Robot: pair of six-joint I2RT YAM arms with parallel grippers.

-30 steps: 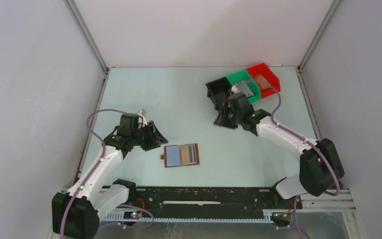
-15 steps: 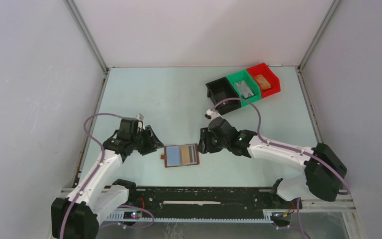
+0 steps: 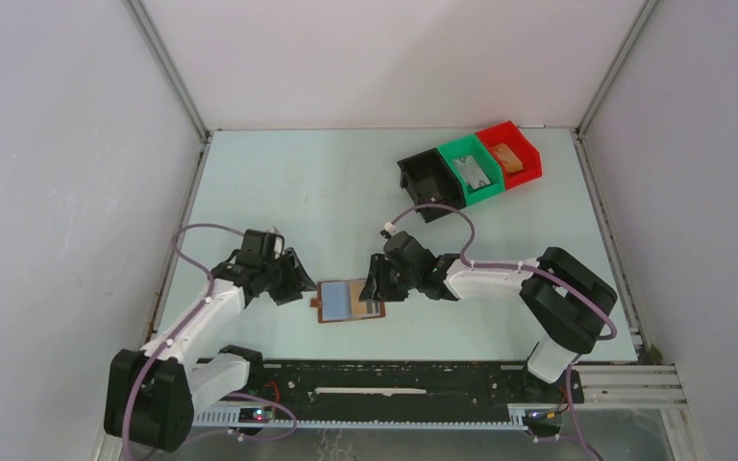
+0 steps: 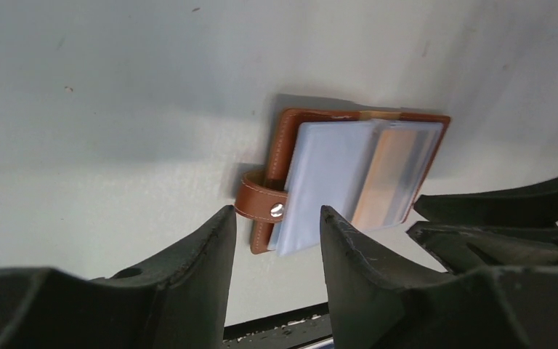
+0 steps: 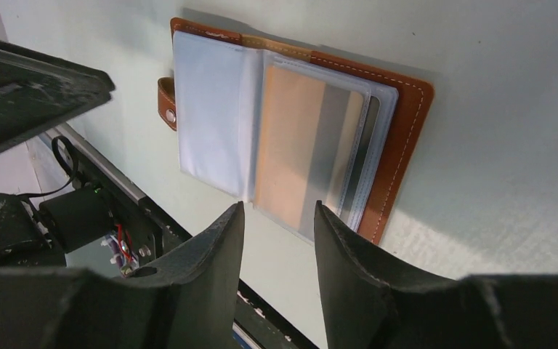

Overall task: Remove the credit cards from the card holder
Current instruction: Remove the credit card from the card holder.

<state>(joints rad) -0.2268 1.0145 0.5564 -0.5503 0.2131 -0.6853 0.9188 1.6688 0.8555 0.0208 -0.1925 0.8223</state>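
The brown card holder (image 3: 338, 300) lies open and flat on the table near the front. It shows a pale blue sleeve on the left and a tan-orange card (image 5: 290, 138) with a grey stripe in a clear sleeve on the right. Its strap tab (image 4: 260, 201) points left. My left gripper (image 3: 300, 281) is open, just left of the strap tab (image 4: 275, 218). My right gripper (image 3: 373, 288) is open over the holder's right half, jaws just short of the card's near edge (image 5: 279, 211).
Black (image 3: 428, 180), green (image 3: 473, 170) and red (image 3: 511, 156) bins stand in a row at the back right. The green one holds a grey card, the red one a tan card. A black rail (image 3: 394, 384) runs along the table's front edge.
My right arm swung from the bins down to the card holder's right side. My left gripper moved down a little, still close to the strap tab. The holder has not moved.
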